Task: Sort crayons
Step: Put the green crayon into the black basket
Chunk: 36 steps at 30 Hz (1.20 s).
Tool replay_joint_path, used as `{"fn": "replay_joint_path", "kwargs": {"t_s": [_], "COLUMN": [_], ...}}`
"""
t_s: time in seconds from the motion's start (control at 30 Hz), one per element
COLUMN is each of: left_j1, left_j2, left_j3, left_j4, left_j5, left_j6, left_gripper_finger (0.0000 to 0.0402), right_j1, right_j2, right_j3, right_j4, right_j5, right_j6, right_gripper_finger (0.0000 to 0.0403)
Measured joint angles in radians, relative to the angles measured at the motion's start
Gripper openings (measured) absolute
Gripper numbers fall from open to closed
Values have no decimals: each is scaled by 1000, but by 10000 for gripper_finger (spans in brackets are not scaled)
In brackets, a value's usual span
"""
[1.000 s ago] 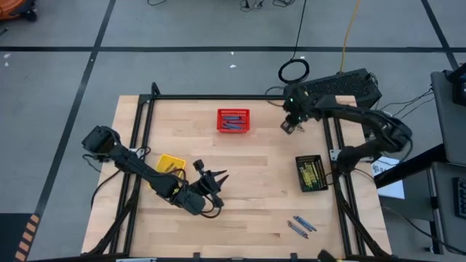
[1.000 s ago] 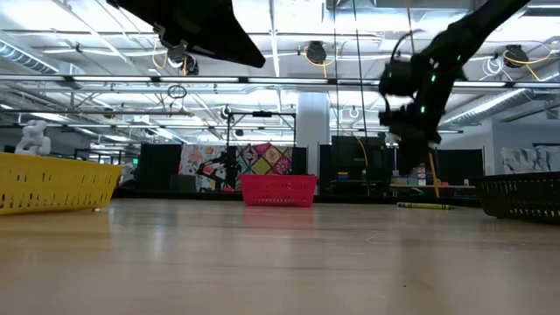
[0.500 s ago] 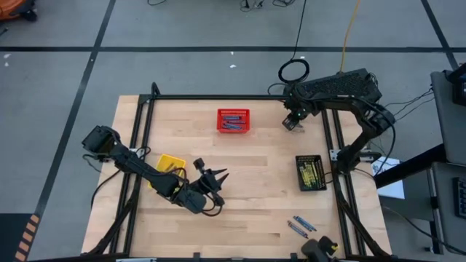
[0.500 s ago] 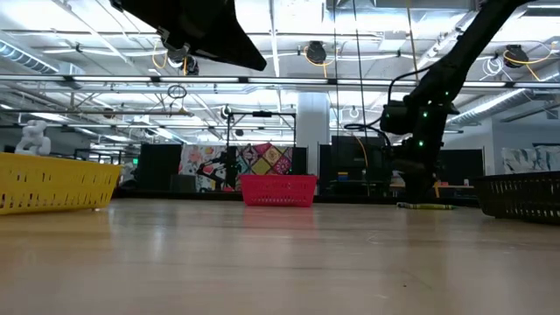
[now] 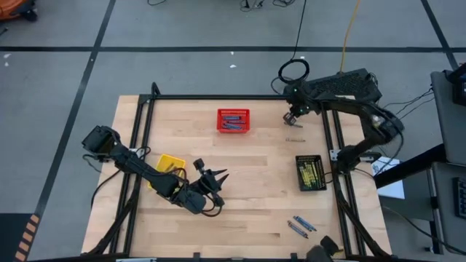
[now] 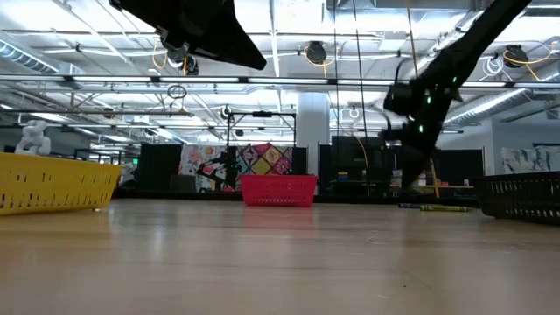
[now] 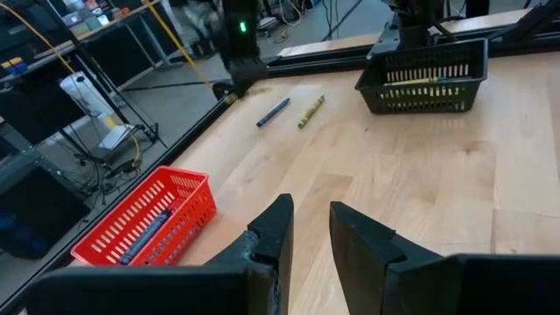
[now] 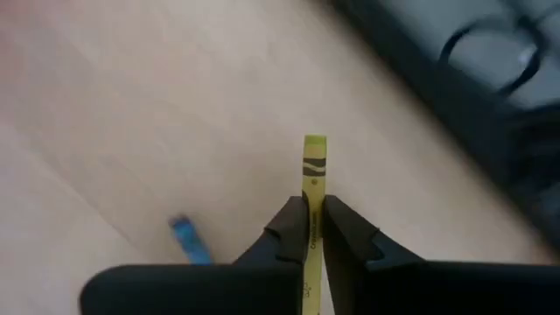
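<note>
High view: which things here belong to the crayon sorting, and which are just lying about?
Part of the job:
- thin yellow-green crayon in the right tool
- short blue crayon beside it
- two loose bluish crayons
- red mesh basket, black mesh basket, yellow mesh basket

Just lying about:
- black cable ring on the floor
- white papers beside the table

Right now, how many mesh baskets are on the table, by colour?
Red basket: 1
Yellow basket: 1
Black basket: 1
Total: 3
</note>
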Motion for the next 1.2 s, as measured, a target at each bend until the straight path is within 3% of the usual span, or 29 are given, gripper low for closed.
{"fn": "replay_joint_path", "kwargs": {"t_s": [0.13, 0.23, 0.37, 0.53, 0.67, 0.8, 1.03, 1.2], "left_j1": [0, -6, -11, -11, -11, -11, -12, -13], "left_j2": [0, 0, 0, 0, 0, 0, 0, 0], "left_j3": [0, 0, 0, 0, 0, 0, 0, 0], "left_j4": [-2, -6, -7, -17, -30, -30, -30, -30], "left_j5": [0, 0, 0, 0, 0, -1, -1, -2], "left_j6": [-1, -2, -2, -2, -2, -2, -2, -2], "left_gripper_finger": [82, 82, 82, 82, 82, 82, 82, 82], "right_j1": [94, 234, 526, 911, 1150, 1271, 1354, 1361], "right_j2": [-192, -362, -546, -691, -699, -632, -496, -441], "right_j3": [0, 1, 1, 0, -29, -87, -144, -144], "right_j4": [-63, -169, -377, -650, -691, -649, -722, -735], "right_j5": [14, 63, 135, 274, 327, 326, 293, 205], "right_j6": [112, 254, 540, 1047, 1387, 1572, 1789, 1778], "right_gripper_finger": [3, 2, 1, 1, 1, 0, 2, 32]}}
